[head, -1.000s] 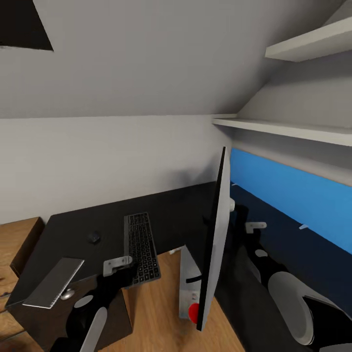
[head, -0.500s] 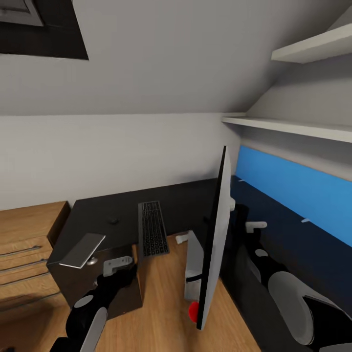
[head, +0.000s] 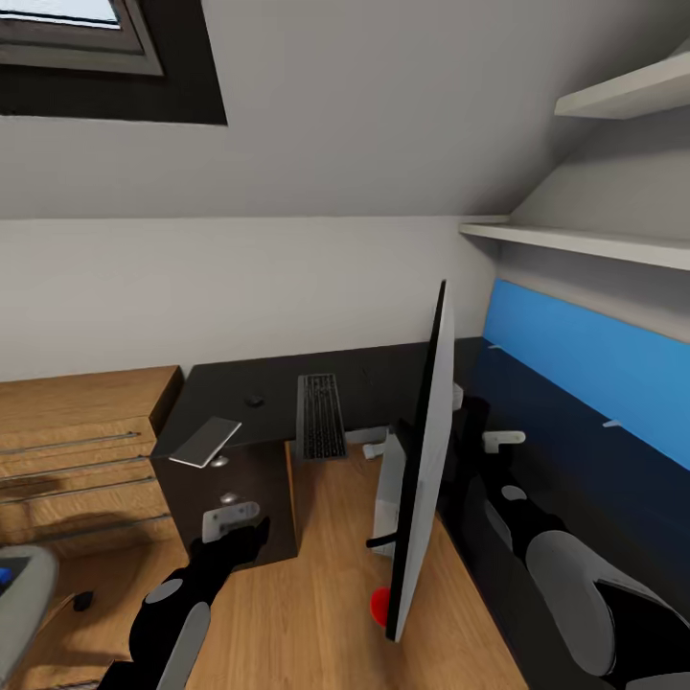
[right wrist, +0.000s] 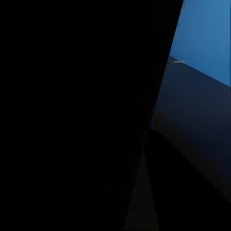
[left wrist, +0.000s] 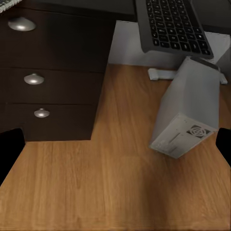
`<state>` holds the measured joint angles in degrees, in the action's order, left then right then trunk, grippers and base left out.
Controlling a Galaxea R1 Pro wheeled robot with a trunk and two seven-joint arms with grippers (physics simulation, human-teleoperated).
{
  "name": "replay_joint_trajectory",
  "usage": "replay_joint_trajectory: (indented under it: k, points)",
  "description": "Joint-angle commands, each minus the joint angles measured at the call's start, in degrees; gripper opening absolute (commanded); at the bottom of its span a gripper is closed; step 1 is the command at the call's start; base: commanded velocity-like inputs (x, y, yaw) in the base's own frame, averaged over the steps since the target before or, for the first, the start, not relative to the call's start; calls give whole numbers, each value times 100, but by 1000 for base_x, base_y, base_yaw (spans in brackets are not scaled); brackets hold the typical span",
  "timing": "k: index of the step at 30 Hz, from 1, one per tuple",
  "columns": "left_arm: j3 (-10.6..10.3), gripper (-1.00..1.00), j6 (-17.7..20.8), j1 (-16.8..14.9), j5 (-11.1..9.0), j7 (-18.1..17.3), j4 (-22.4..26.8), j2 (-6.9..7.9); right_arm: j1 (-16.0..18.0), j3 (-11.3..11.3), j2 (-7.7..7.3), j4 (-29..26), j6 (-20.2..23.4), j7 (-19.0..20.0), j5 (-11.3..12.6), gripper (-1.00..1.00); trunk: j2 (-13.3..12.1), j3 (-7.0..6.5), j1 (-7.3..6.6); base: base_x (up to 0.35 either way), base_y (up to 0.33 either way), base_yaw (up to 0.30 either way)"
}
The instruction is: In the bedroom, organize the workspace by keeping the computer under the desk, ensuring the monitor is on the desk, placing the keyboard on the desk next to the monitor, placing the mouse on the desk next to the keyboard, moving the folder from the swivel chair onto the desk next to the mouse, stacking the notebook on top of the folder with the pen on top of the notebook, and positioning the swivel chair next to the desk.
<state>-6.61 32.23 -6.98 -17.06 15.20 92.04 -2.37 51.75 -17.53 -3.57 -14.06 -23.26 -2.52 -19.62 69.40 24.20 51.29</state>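
Observation:
The monitor [head: 425, 450] hangs edge-on in front of me, off the desk, its red dot [head: 380, 606] low down. My right gripper [head: 500, 443] sits just behind it and is shut on it; the dark screen [right wrist: 72, 115] fills most of the right wrist view. On the black desk [head: 240, 388] lie the keyboard [head: 321, 417], the mouse [head: 254, 402] and the notebook [head: 206, 441], which overhangs the edge. The grey computer [head: 390, 479] leans tilted on the floor by the desk, also seen as the computer [left wrist: 185, 115]. My left gripper [head: 235, 525] is open and empty.
The drawer unit [left wrist: 33, 79] with round knobs faces my left hand. A light-wood cabinet [head: 77, 450] stands left of the desk. The swivel chair's grey seat [head: 21, 594] shows at lower left with a blue sliver on it. A blue wall panel [head: 594, 364] and shelves [head: 575, 244] are on the right.
The camera has backed away and turned left, so the desk looks smaller and farther. The monitor and both arms keep their places in the view. The cabinet and chair have come into sight.

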Motion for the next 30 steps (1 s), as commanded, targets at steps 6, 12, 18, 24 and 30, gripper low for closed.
replay_joint_trajectory:
  k: [6,12,18,24,30]
  points:
    - [-7,100,12,-5,-60,53,7,0,2,39,-3,169,-21,-20,-68,-100,4,38,-3,-334,-136,176]
    - [-7,100,11,-5,-60,53,7,0,2,39,-4,167,-21,-20,-68,-100,4,68,-3,-335,-137,154]
    - [-7,100,11,-5,-61,53,7,0,2,39,-4,166,-21,-20,-68,-100,4,100,-3,-335,-130,151]
    - [-7,100,11,-5,-61,53,7,0,2,39,-9,160,-21,-20,-70,-100,4,111,-3,-334,-128,51]
    - [-7,100,4,-5,-58,53,7,0,2,39,-12,154,-19,-20,-74,-100,4,111,-3,-314,-171,1]
